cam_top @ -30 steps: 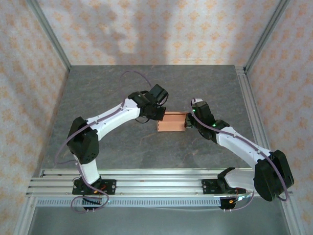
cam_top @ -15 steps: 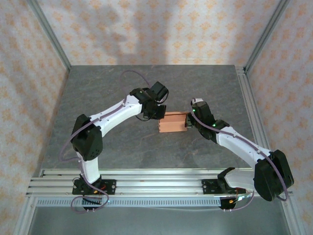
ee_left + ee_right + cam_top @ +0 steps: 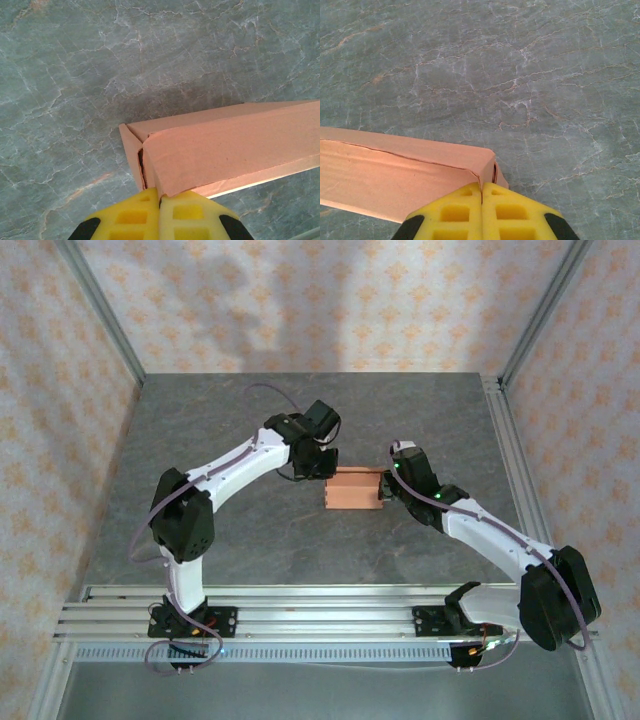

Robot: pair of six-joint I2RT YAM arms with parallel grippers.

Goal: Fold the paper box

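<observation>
The salmon-orange paper box [image 3: 352, 489] is held up above the grey table as a small shallow box between my two grippers. My left gripper [image 3: 323, 473] is at its left end; in the left wrist view its yellow fingers [image 3: 131, 215] are shut, tips [image 3: 159, 192] against the end of the box [image 3: 220, 145], where a flap corner overlaps one fingertip and a slit gapes. My right gripper [image 3: 384, 487] is at the right end, shut too, with its tips [image 3: 481, 187] touching the corner of the box [image 3: 395, 175].
Metal frame posts [image 3: 510, 350] and patterned walls enclose the marbled grey table [image 3: 230, 530]. An aluminium rail [image 3: 320, 610] carrying both arm bases runs along the near edge. Bare tabletop lies on all sides of the box.
The left arm has swung, its elbow and wrist shifting to the right and slightly away. The box nudged a little to the right. The right arm stayed put. Both grippers stayed shut.
</observation>
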